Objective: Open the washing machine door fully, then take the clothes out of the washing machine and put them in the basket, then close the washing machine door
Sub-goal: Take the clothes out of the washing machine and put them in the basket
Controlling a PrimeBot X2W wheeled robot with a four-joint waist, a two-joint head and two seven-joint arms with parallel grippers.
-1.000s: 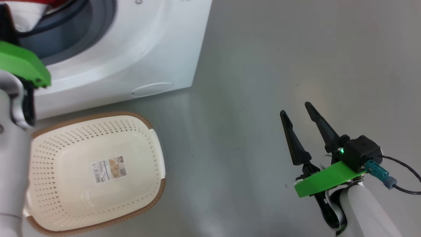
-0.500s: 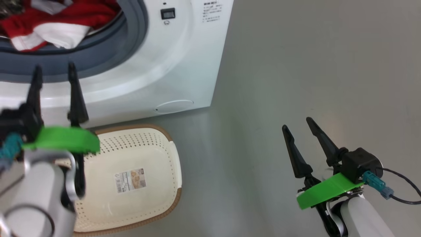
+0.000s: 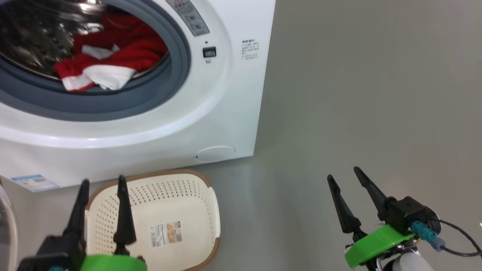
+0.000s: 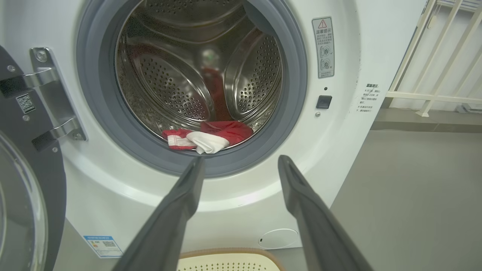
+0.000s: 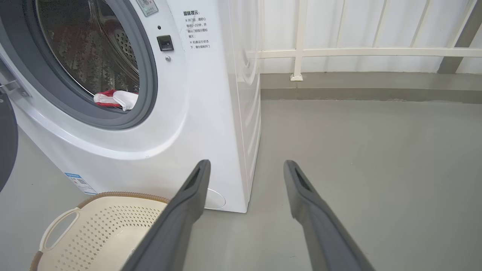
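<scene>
Grey floor [image 3: 339, 94], bare. Left pincer [image 3: 102, 180] now raised by the basket [image 3: 150, 176]; jaws have gone from shut to wide, holding nothing. Right pincer [image 3: 343, 173] wide, empty. Head camera has tilted up. Washing machine [image 3: 233, 105] mouth is visible, clothes [image 3: 124, 52] at the drum lip. Basket empty, so unloading likely comes next. Washing machine door [image 4: 56, 188] swung left, cut off; how fully open is unclear.

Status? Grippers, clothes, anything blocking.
Left gripper, right gripper open, holding nothing. Washing machine door swung open. Clothes at front lip of drum; basket on floor below. Nothing blocks the opening.
</scene>
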